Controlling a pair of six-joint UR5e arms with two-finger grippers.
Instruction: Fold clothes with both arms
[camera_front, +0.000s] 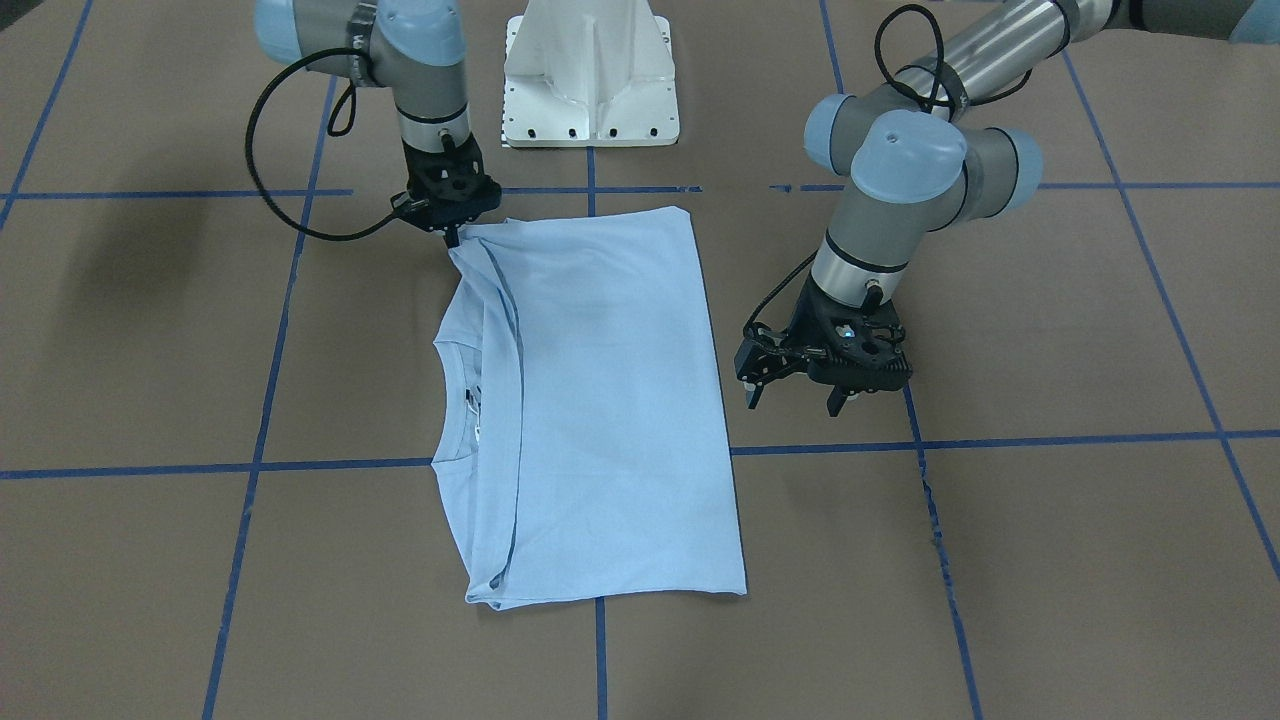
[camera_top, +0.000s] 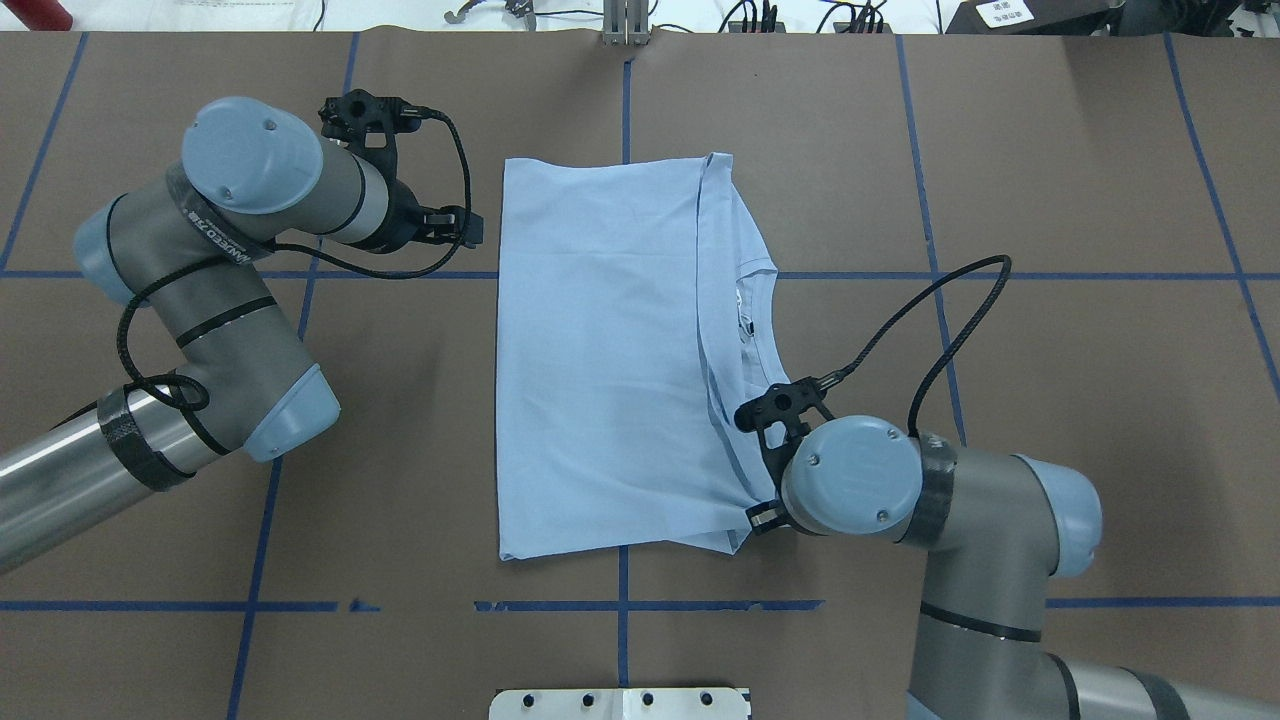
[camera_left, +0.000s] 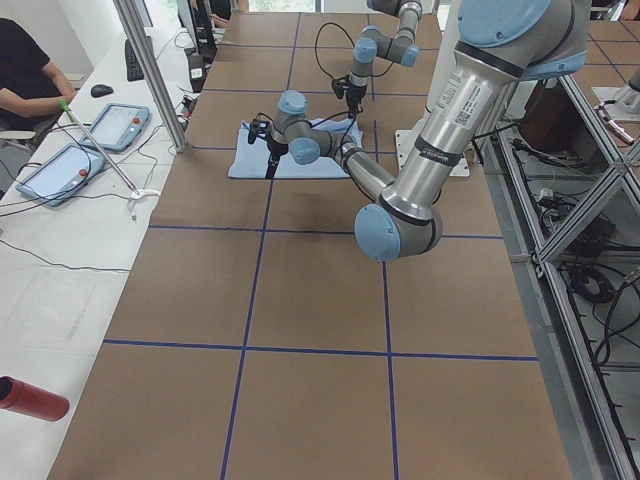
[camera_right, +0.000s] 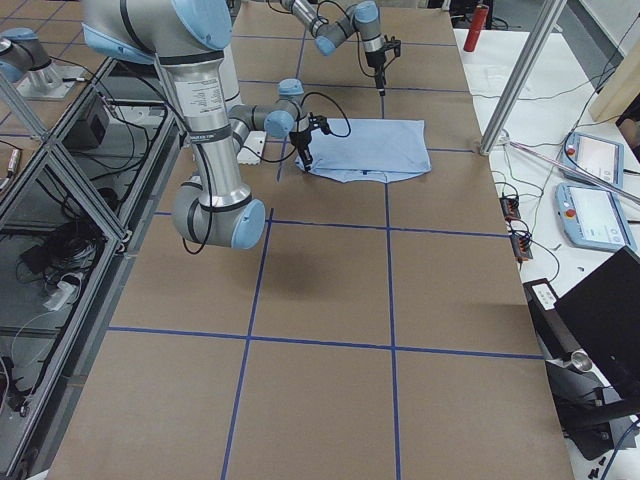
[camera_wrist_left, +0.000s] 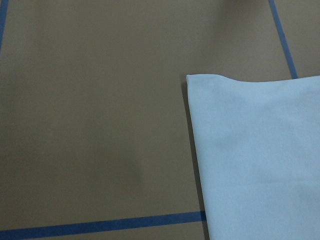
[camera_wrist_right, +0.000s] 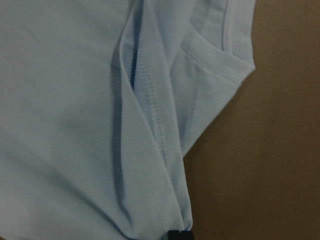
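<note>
Right pincer (camera_front: 453, 238) fingertips lie hidden in the T-shirt (camera_front: 600, 400) corner, apparently pinching it

Two grey metallic tubular arms rise beside the white ribbed pedestal base (camera_front: 590, 75), whose foot shows a row of dark screw holes; the left arm (camera_top: 230, 300) and right arm (camera_top: 960, 520) have rounded light blue joint caps dotted with small screws; black bands ring the tubes, one on the left arm lettered in white; looping black cables (camera_front: 249, 150) feed the black skeletal two-finger left gripper (camera_front: 795, 400) and right gripper (camera_front: 452, 237).

One T-shirt (camera_front: 610, 400) (light blue), two arms (camera_front: 430, 70) (camera_front: 930, 170), two pincers (camera_front: 795, 405) (camera_front: 452, 238), one pedestal (camera_front: 590, 90)
</note>
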